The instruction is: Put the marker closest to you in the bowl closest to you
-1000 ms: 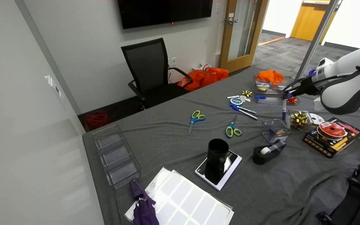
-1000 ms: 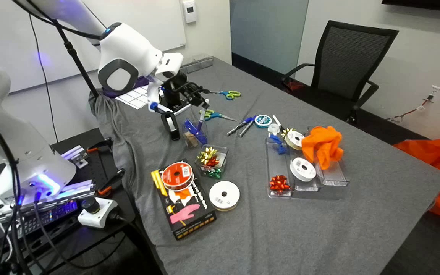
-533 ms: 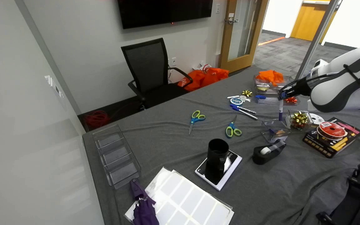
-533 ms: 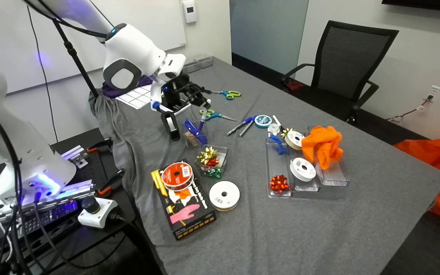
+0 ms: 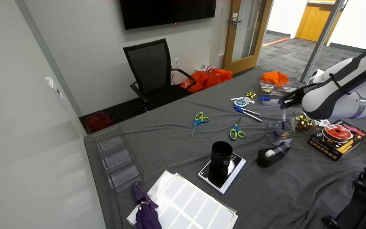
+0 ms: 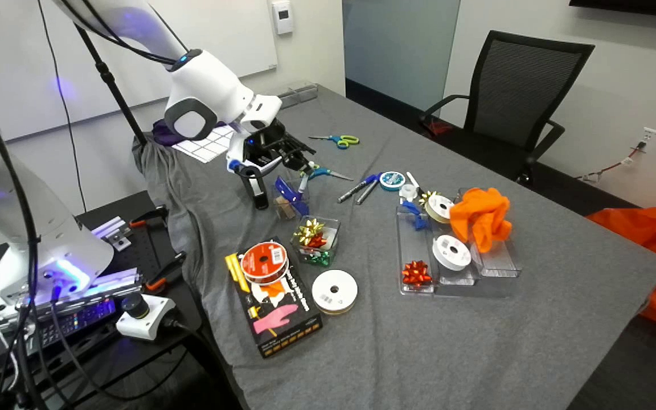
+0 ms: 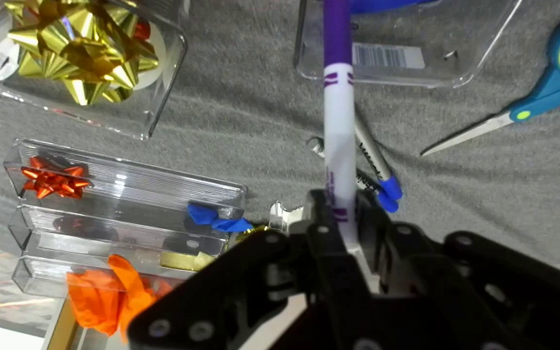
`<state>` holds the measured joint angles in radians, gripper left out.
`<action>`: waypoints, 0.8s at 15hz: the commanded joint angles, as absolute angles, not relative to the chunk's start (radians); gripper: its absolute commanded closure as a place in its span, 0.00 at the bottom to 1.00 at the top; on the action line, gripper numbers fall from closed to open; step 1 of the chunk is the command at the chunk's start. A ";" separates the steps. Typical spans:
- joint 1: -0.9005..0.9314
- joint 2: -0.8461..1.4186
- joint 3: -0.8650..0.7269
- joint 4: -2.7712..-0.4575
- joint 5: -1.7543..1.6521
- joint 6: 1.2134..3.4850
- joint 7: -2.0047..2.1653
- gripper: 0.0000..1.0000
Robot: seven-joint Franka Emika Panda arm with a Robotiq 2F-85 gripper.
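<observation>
My gripper (image 7: 342, 209) is shut on a white marker with a purple cap (image 7: 339, 121), which hangs nearly upright, cap down. The marker also shows in both exterior views (image 5: 283, 120) (image 6: 303, 183). A small clear square container (image 5: 270, 136) with a blue item and a tan item in it stands below the gripper (image 5: 281, 104). The marker's purple end overlaps the container in both exterior views; I cannot tell whether it is below the rim. In the wrist view the container (image 7: 435, 78) lies at the top, behind the marker and to its right.
A second clear container with gold bows (image 6: 331, 242) stands beside it. A black tape dispenser (image 5: 265, 158), scissors (image 5: 236, 131) and two blue-capped markers (image 5: 249, 115) lie near. A box with a red ribbon spool (image 6: 282, 324) and clear trays (image 6: 413, 245) stand further off.
My gripper has moved down and toward the clear container with the marker in it. The marker's purple end now overlaps the container more. The other objects have not moved.
</observation>
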<state>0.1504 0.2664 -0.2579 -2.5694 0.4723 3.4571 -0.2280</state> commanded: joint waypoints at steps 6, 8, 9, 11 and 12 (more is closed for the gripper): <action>0.387 0.375 -0.428 -2.530 0.516 3.457 -0.199 0.56; 0.425 0.387 -0.456 -2.538 0.513 3.457 -0.191 0.44; 0.440 0.393 -0.467 -2.541 0.510 3.457 -0.185 0.36; 0.468 0.407 -0.485 -2.543 0.506 3.457 -0.169 0.22; 0.478 0.413 -0.492 -2.544 0.504 3.457 -0.161 0.14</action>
